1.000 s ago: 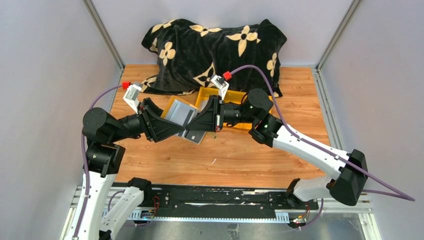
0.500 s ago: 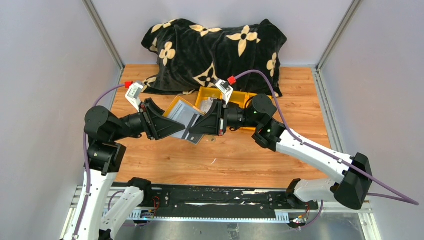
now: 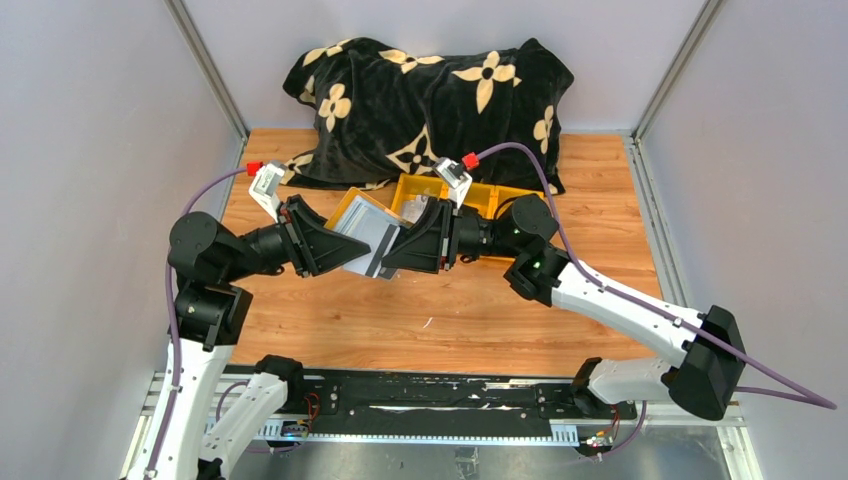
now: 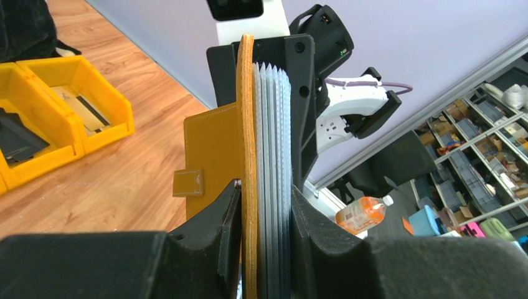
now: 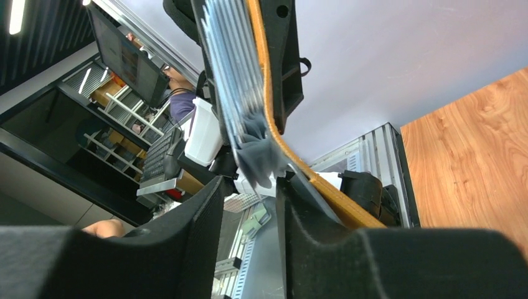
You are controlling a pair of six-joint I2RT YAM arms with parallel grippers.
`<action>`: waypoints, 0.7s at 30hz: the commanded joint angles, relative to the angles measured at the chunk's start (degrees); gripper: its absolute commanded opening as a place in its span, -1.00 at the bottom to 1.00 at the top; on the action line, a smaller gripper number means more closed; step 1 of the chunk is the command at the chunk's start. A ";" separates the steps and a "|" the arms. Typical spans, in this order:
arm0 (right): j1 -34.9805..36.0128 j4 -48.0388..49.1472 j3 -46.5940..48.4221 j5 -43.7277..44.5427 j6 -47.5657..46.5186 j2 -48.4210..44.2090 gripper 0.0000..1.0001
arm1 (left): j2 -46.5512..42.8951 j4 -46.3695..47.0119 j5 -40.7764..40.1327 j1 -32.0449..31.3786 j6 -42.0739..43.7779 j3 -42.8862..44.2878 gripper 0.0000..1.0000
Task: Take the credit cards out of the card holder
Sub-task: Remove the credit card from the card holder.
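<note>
Some cards visibly out already. Holds holder (image 3: pixel 365 242) aloft over tabletop (image 3: pixel 450 310). Left end effector (image 4: pixel 264 193): narrow, clamped across flap (image 4: pixel 215 143) and pockets (image 4: pixel 273 156). Right end effector (image 5: pixel 249 184): narrow, straddling the pockets' grey end; gripping or not, cannot tell. Judged partway: some cards already pulled from the pockets.

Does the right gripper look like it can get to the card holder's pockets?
Probably yes. The left gripper clamps the card holder in the air, and its blue-grey pockets poke between the open fingers of the right gripper. Nothing blocks the way.
</note>
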 commanded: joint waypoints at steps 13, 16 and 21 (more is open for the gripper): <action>-0.81 11.80 -3.48 4.13 6.02 1.86 -0.93 | -1.23 1.94 1.95 -0.85 -0.11 2.95 -0.60; -0.74 14.55 -6.06 4.84 6.50 0.74 -0.94 | -1.03 2.43 1.67 -0.81 -0.73 3.31 -0.60; -0.72 20.88 -9.57 6.06 8.19 0.14 -0.95 | -0.97 3.05 -0.08 -0.81 -1.44 3.52 -0.65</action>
